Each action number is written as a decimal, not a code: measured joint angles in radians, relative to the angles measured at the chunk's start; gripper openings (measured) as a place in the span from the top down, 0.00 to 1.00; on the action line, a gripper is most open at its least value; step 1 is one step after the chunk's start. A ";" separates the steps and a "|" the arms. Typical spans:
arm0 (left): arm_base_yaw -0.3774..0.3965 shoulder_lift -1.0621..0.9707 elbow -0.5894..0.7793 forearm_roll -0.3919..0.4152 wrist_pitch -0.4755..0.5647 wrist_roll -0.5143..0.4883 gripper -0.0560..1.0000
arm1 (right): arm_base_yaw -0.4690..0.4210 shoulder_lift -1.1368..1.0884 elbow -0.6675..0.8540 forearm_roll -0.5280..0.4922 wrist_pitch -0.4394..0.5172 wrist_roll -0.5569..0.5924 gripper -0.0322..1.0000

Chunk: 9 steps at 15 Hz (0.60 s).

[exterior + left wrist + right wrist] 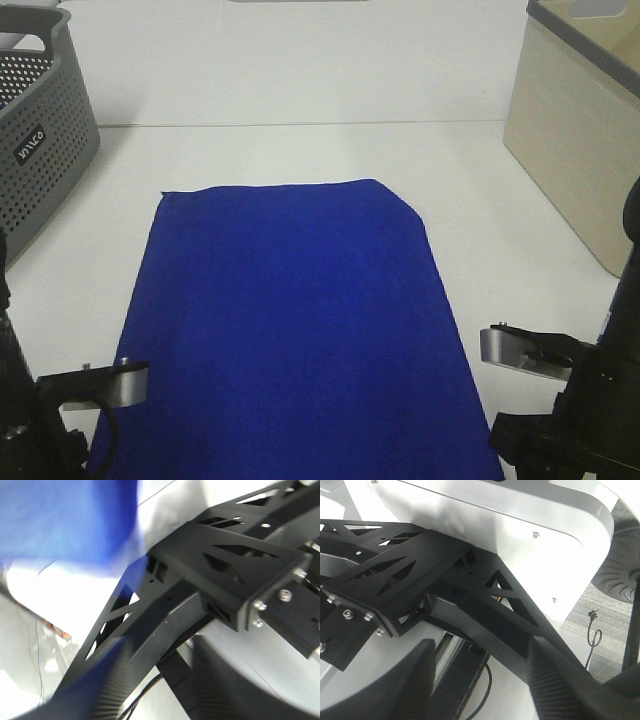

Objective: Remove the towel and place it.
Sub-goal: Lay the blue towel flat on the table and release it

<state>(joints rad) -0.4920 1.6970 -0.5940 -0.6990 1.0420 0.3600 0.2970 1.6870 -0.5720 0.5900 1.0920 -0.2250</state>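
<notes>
Royal-blue towel (290,330), spread flat on white table (300,150), far right corner angled off

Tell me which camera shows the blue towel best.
The exterior high view: the towel lies spread flat on the table, nearly whole, only its near edge cut off. The left wrist view catches just a blurred blue patch; the right wrist view shows none.
</notes>
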 joint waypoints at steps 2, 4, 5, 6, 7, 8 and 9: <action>-0.002 -0.004 0.001 0.095 0.030 -0.103 0.36 | 0.000 0.000 -0.004 0.000 0.001 0.000 0.40; -0.002 -0.023 -0.001 0.131 0.060 -0.124 0.34 | 0.000 -0.002 -0.032 0.000 0.002 0.000 0.40; -0.002 -0.032 -0.014 0.139 0.068 -0.126 0.34 | 0.000 -0.007 -0.059 0.000 0.003 -0.001 0.40; -0.002 -0.033 -0.025 0.145 0.071 -0.126 0.34 | 0.000 -0.010 -0.072 -0.001 0.003 -0.001 0.40; -0.002 -0.035 -0.060 0.158 0.074 -0.127 0.34 | 0.000 -0.024 -0.111 -0.008 0.004 -0.001 0.40; -0.002 -0.035 -0.107 0.186 0.076 -0.129 0.34 | -0.001 -0.037 -0.150 -0.019 0.004 -0.001 0.40; -0.001 -0.037 -0.156 0.223 0.076 -0.149 0.34 | -0.006 -0.043 -0.198 -0.035 0.006 0.000 0.40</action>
<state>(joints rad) -0.4930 1.6600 -0.7500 -0.4760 1.1180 0.2110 0.2910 1.6440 -0.7700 0.5550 1.0980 -0.2250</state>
